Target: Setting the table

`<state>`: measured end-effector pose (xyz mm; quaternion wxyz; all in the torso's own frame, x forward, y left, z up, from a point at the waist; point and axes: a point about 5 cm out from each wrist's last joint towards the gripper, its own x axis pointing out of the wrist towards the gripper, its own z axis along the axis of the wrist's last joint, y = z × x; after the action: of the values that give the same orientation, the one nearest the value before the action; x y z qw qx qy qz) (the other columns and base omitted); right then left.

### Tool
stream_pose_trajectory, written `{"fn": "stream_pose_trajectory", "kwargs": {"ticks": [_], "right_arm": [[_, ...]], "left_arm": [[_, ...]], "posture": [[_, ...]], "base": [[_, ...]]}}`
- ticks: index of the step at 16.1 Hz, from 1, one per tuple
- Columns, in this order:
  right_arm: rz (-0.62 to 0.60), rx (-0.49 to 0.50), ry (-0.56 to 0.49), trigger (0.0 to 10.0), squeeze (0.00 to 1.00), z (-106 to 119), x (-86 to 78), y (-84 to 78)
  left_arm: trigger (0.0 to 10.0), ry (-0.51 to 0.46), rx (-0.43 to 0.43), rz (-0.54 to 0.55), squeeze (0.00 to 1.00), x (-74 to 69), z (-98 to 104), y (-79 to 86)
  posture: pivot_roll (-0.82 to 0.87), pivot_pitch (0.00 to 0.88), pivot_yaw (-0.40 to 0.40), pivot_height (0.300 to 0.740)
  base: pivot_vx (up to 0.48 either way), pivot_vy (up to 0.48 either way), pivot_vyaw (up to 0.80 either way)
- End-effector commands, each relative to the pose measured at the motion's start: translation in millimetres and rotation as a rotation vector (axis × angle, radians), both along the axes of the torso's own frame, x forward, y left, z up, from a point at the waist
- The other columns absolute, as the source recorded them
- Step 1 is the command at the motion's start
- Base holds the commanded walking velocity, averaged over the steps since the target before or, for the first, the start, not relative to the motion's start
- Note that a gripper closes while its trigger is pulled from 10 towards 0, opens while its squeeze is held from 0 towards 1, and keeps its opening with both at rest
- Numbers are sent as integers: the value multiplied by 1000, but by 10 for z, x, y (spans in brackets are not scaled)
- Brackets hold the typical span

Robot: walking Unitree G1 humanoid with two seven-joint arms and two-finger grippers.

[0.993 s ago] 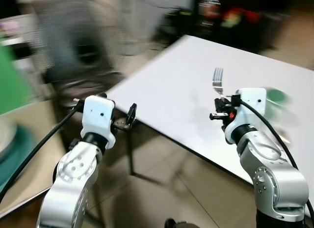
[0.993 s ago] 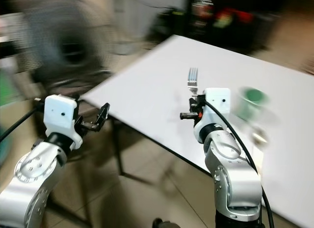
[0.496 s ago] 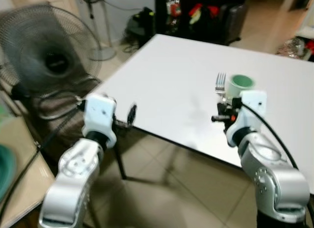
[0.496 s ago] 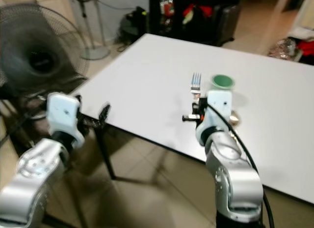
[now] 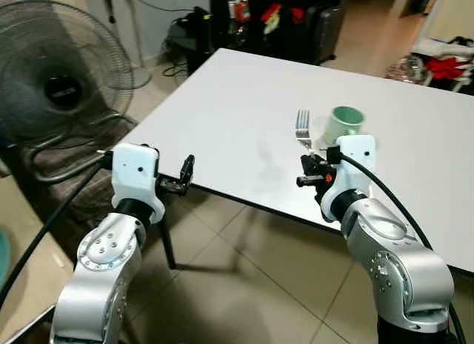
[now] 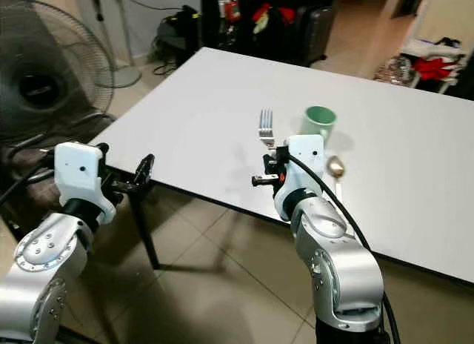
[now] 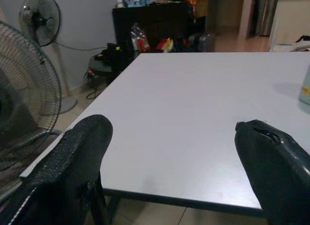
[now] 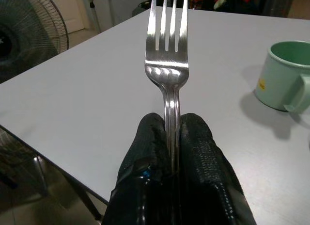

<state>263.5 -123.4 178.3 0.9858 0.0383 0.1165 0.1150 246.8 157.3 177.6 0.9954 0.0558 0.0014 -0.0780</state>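
Observation:
My right gripper (image 5: 306, 159) is shut on the handle of a silver fork (image 5: 303, 127), held upright with the tines up, over the near edge of the white table (image 5: 237, 99). In the right wrist view the fork (image 8: 167, 55) rises from between the pressed fingertips (image 8: 193, 133). A pale green mug (image 6: 319, 122) stands on the table just behind the fork, and a spoon (image 6: 335, 167) lies beside it. My left gripper (image 5: 185, 173) hovers open off the table's near left corner, with nothing between its fingers (image 7: 80, 157).
A large standing fan (image 5: 52, 70) and a dark seat with metal tubing (image 5: 59, 166) stand to the left of the table. A dark cabinet with bags (image 5: 274, 18) is beyond the far edge. Tiled floor (image 5: 244, 285) lies below the arms.
The camera has swung and the blur has cleared, so the table and mug now sit more in the middle. Both arms have shifted a little and the fork stays held.

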Motion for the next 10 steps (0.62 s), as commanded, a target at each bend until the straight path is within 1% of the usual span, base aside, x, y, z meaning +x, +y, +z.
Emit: {"fn": "stream_pose_trajectory", "kwargs": {"ticks": [1, 5, 9, 10], "right_arm": [[28, 5, 5, 10000, 0, 5, 32, 45], [48, -4, 9, 10000, 0, -9, 78, 69], [59, -6, 21, 10000, 0, -47, 92, 93], [63, -6, 22, 10000, 0, -51, 92, 100]], "left_arm": [[10000, -5, -10, 2, 0, -16, 26, 27], [10000, -4, -4, -15, 0, -8, 37, 50], [10000, -2, 6, -31, 0, -11, 43, 60], [10000, -2, 6, -31, 0, -10, 43, 61]], "posture": [[-66, 13, -12, 740], [-64, 9, -5, 740], [-57, 8, -1, 740], [-56, 8, -1, 740]], "base": [[326, 0, 0], [352, 0, 0], [365, 0, 0], [364, 0, -644]]}}
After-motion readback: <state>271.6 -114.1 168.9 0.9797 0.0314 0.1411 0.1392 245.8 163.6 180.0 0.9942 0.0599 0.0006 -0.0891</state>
